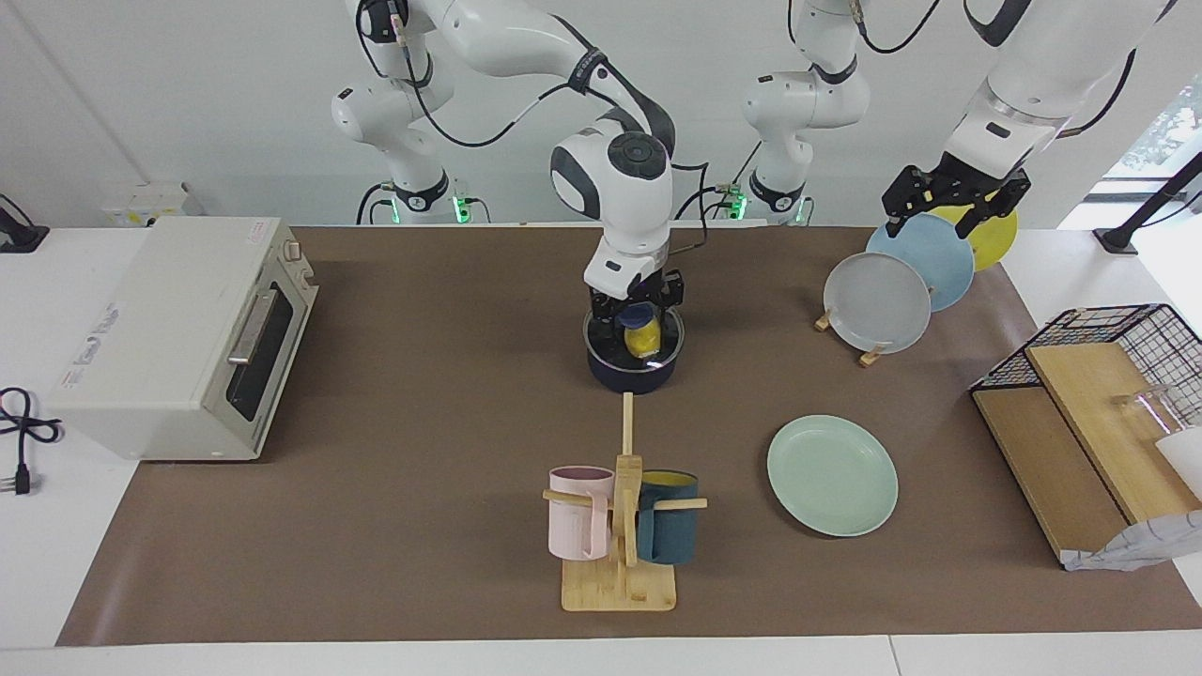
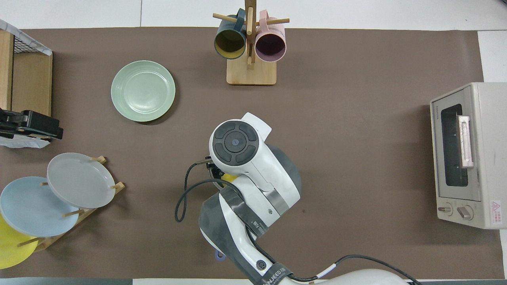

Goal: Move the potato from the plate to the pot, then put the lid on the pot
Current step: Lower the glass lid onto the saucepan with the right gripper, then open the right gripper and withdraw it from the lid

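1. The small bright-yellow egg-shaped potato (image 1: pixel 642 339) is inside the dark navy pot (image 1: pixel 635 372), which stands near the middle of the table, toward the robots' edge.
2. The round clear glass lid (image 1: pixel 669 344) appears to sit on the pot's rim, with its blue knob (image 1: pixel 639 315) between the fingers of the right gripper (image 1: pixel 637 314); the claw is opening around this knob.
3. Judged from this, the covering step is in hand. The next move calls for a straight lift, so that the lid is not dragged.
4. The pale mint-green plate (image 1: pixel 832 475) lies bare, nearer the front edge.
5. The left gripper (image 1: pixel 950 199) waits over the wooden rack (image 1: pixel 870 356) at its end; its claw is spread.
6. Counted: one potato, one pot, one lid, three rack plates, two mugs.
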Controlling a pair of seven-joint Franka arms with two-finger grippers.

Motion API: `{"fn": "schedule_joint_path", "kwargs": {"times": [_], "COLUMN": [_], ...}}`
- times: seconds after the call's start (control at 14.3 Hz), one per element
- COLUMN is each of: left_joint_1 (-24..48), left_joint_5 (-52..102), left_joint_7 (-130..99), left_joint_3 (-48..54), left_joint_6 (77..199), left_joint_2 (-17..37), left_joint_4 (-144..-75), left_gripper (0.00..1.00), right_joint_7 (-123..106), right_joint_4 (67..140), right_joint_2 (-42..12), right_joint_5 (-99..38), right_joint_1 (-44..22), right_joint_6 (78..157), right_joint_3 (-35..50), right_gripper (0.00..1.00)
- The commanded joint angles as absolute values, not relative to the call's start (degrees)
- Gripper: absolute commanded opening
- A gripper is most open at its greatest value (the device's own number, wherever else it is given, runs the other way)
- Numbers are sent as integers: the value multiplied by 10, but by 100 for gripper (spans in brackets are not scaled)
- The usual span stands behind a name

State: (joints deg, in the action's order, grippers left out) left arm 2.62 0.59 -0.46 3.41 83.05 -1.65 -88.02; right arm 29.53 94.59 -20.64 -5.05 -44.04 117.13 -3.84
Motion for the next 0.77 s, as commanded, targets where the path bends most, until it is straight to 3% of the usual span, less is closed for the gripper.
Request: {"fn": "schedule_joint_path", "kwargs": {"times": [0.0, 0.21, 0.7], "left_joint_1": [17, 16, 16], "left_joint_5": [14, 14, 14], "left_joint_7": [-15, -13, -14], "left_joint_3": [42, 41, 41], "left_joint_6": [844, 845, 853], "left_joint_2": [-26, -28, -33], "left_joint_4": [-882, -883, -889], "left_gripper": [100, 100, 100], "right_joint_7": [307, 294, 114], "right_joint_4": [890, 814, 817], "right_joint_2": [-205, -199, -118], "right_joint_5": [-33, -36, -34], "right_joint_1": [-426, -347, -175], "right_joint_6": [1124, 1037, 967], "right_joint_3": [-42, -41, -45], "right_gripper": [100, 100, 100]}}
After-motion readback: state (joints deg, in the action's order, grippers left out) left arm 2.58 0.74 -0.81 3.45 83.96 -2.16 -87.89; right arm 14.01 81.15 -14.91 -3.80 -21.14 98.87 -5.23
